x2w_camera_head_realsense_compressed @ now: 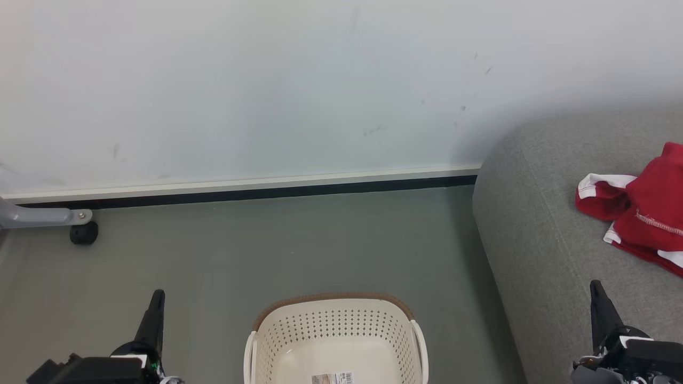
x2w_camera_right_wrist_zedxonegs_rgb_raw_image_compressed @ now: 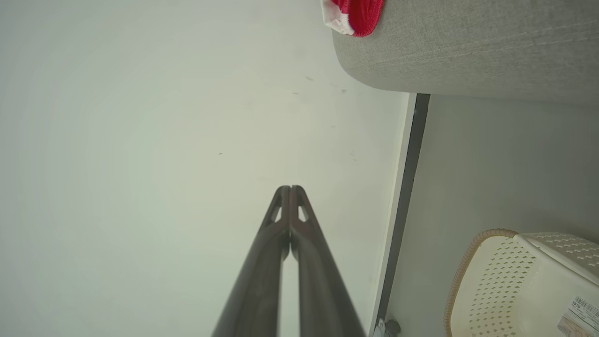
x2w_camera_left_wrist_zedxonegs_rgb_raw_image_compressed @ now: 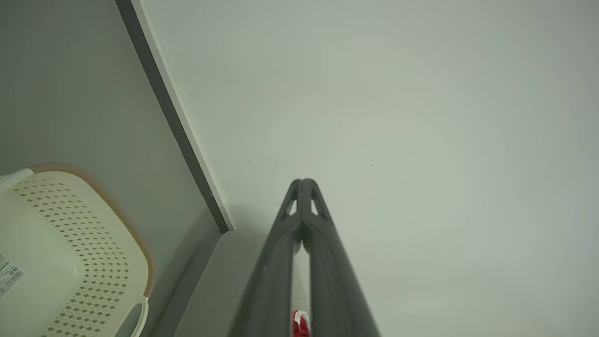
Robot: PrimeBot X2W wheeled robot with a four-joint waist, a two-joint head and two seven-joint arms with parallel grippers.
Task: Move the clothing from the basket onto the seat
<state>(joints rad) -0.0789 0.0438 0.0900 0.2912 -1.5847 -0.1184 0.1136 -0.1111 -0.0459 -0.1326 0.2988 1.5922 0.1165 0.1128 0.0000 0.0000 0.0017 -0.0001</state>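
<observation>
Head view: the basket [x2w_camera_head_realsense_compressed: 336, 295] is recorded on the floor [x2w_camera_head_realsense_compressed: 299, 245] at bottom centre, with its brown rim turned toward the wall [x2w_camera_head_realsense_compressed: 267, 80]. A label [x2w_camera_head_realsense_compressed: 332, 378] is seen on its pale inner base. The seat [x2w_camera_head_realsense_compressed: 533, 240] is found to the right of the basket, apart from it, with a strip of floor between them. The clothing [x2w_camera_head_realsense_compressed: 648, 202] is located on the seat, bunched in a red heap and cut off by the right edge of the view. White trim bands and a line of white stitching are noted on it.

The left end effector [x2w_camera_head_realsense_compressed: 157, 296] is observed at lower left, above the floor and left of the basket, touching nothing. The right end effector [x2w_camera_head_realsense_compressed: 596, 288] is observed at lower right, over the seat and short of the clothing. In each wrist view the two fingers are seen pressed together at the tips, with nothing clamped between them; both are pointed toward the wall.

A grey leg [x2w_camera_head_realsense_compressed: 37, 217] on a black caster [x2w_camera_head_realsense_compressed: 84, 233] is noted at the far left, beside the dark skirting [x2w_camera_head_realsense_compressed: 267, 193].
</observation>
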